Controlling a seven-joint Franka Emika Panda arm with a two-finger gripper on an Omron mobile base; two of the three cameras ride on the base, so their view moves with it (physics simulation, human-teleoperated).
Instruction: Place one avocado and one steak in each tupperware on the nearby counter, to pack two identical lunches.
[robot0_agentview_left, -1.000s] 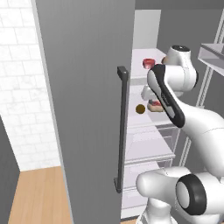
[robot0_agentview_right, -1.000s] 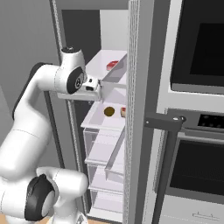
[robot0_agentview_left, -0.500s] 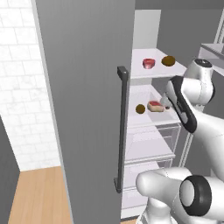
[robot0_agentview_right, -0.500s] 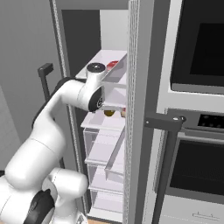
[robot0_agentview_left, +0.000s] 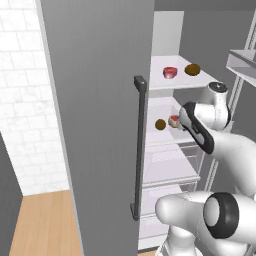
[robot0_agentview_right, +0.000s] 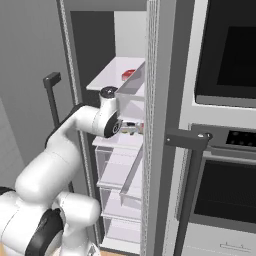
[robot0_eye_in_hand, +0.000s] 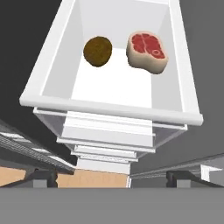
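Robot arm has swung into the open fridge; pincer, widened and seemingly empty, faces a shelf holding avocado and steak, ready to pick

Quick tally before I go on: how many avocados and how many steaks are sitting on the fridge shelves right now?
Avocados: 2, upper-shelf avocado, lower-shelf avocado
Steaks: 2, upper-shelf steak, lower-shelf steak
Total: 4
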